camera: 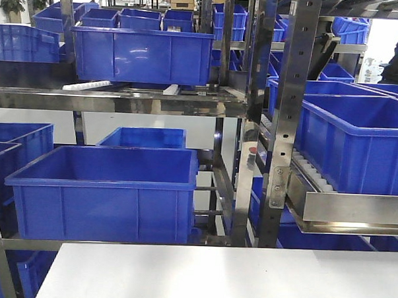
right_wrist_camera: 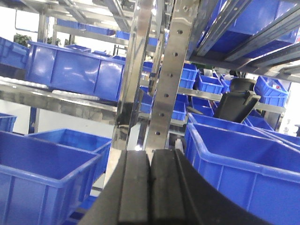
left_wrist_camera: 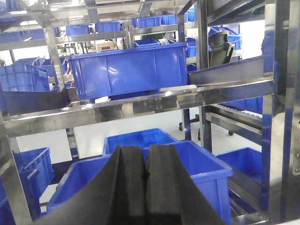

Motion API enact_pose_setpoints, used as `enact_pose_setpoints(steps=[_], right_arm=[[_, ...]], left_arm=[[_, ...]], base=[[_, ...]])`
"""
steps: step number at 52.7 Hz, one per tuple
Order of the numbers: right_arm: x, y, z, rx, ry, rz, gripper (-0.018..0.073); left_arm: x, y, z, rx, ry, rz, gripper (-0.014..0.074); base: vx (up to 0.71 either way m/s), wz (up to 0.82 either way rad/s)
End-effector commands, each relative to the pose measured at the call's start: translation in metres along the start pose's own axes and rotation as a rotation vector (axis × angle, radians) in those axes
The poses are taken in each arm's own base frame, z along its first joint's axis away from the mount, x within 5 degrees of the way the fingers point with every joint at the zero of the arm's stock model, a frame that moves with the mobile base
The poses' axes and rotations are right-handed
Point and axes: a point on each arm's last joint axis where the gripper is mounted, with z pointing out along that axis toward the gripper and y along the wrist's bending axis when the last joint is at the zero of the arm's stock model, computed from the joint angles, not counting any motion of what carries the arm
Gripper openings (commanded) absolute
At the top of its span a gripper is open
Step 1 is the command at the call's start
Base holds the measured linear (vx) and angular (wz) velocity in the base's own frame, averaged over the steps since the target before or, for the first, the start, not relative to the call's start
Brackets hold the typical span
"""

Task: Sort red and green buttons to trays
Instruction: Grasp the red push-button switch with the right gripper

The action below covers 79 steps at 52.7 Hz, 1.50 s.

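Note:
Only a sliver of red, likely a red button, shows at the bottom edge of the front view; the other buttons and the trays are out of view in all three views. My left gripper [left_wrist_camera: 145, 151] is shut, its black pads pressed together with nothing between them, and it points at a shelf of blue crates. My right gripper [right_wrist_camera: 151, 154] is also shut and empty, aimed at a steel rack upright. Neither gripper shows in the front view.
Steel racks [camera: 289, 120] hold deep blue crates: a large one low on the left [camera: 104, 191], one on the upper shelf [camera: 142, 54], another on the right [camera: 358, 139]. A white tabletop [camera: 220, 278] lies along the bottom. A black office chair [right_wrist_camera: 236, 105] stands behind the racks.

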Motion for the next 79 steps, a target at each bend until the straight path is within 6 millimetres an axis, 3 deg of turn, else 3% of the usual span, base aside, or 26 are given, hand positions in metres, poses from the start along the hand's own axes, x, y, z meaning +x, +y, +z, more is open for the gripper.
enact_pose_setpoints(steps=[1,19,28,32,38,42,49,55,62,71,79], right_arm=[[-0.021,-0.004,-0.003,0.025,-0.128,-0.004,0.0131],[-0.023,-0.004,-0.003,0.027,-0.148,0.013,0.066],[-0.028,-0.005,-0.004,0.035,-0.206,0.052,0.0716],[-0.018,-0.004,0.003,0.029,-0.171,0.045,0.0704],[0.027,0.004,0.018,0.01,-0.071,0.027,0.0667],[0.08,0.012,0.02,-0.001,0.019,0.078,0.0631],[0.16,0.025,0.006,-0.007,0.129,0.18,0.0572],[0.211,0.031,-0.005,0.016,0.211,0.216,0.0547],[0.246,0.032,-0.008,0.064,0.252,0.237,0.0545],[0.277,0.039,0.006,0.048,0.329,0.241,0.0545],[0.291,0.042,0.024,0.039,0.348,0.242,0.0545]], left_arm=[[-0.022,0.004,-0.002,-0.03,-0.131,-0.008,0.0104],[-0.022,0.003,-0.002,-0.028,-0.124,-0.008,0.0449],[-0.022,0.003,-0.002,-0.028,-0.124,-0.01,0.0495],[-0.022,0.003,-0.002,-0.028,-0.124,-0.012,0.0495],[-0.021,0.003,-0.002,-0.027,-0.121,-0.012,0.0495],[-0.021,0.003,-0.002,-0.026,-0.117,-0.012,0.0493],[-0.021,0.003,-0.002,-0.025,-0.115,-0.012,0.0494],[-0.021,0.003,-0.002,-0.025,-0.115,-0.012,0.0494],[-0.021,0.003,-0.002,-0.025,-0.115,-0.012,0.0494],[-0.02,0.003,-0.002,-0.024,-0.109,-0.011,0.0494],[-0.019,0.003,-0.002,-0.021,-0.098,-0.01,0.0494]], base=[[0.0,0.0],[0.0,0.0],[0.0,0.0],[0.0,0.0],[0.0,0.0],[0.0,0.0],[0.0,0.0],[0.0,0.0],[0.0,0.0],[0.0,0.0],[0.0,0.0]])
